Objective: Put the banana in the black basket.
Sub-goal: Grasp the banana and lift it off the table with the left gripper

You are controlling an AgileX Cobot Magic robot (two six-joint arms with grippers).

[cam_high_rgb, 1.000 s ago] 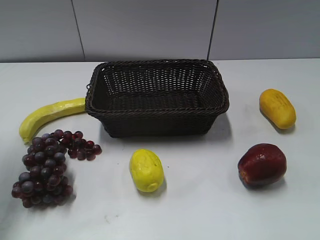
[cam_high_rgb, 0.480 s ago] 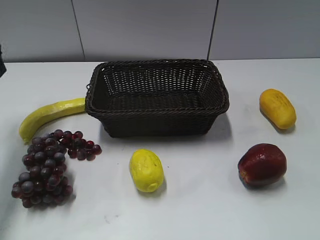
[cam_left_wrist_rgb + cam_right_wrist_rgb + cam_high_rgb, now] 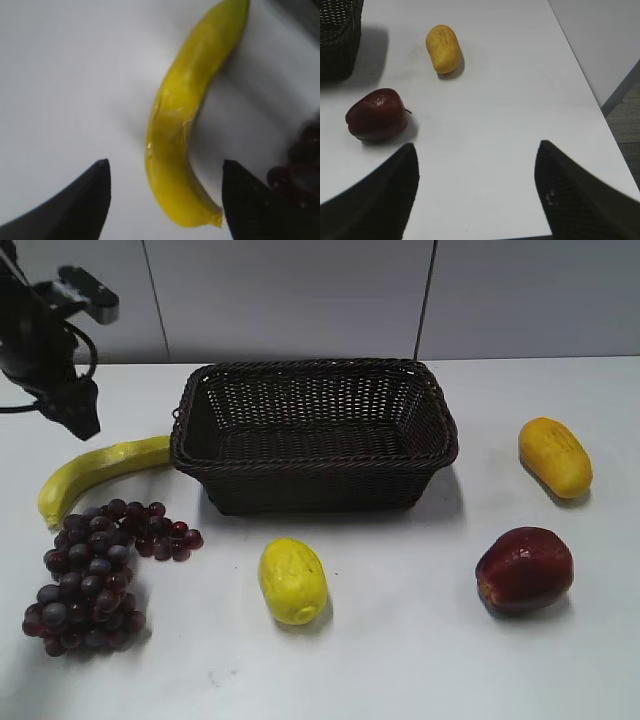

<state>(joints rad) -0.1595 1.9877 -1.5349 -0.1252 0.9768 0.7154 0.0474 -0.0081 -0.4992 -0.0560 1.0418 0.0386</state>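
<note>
The pale-yellow banana point(image 3: 95, 470) lies on the white table, its upper end touching the left side of the black basket point(image 3: 313, 435). The basket is empty. My left gripper point(image 3: 82, 415) hovers above the table just behind the banana. In the left wrist view the left gripper point(image 3: 165, 172) is open, its fingers either side of the banana point(image 3: 187, 120) and above its lower end. My right gripper point(image 3: 477, 150) is open and empty over bare table; it does not show in the exterior view.
A bunch of dark grapes point(image 3: 95, 575) lies right below the banana. A stubby yellow fruit point(image 3: 292, 580) sits in front of the basket. A red apple point(image 3: 524, 568) and an orange-yellow fruit point(image 3: 554, 456) lie at the right. The table's right edge point(image 3: 590, 95) is close.
My left arm has come into the exterior view from the upper left and now hangs over the banana. The fruit and the basket have not moved.
</note>
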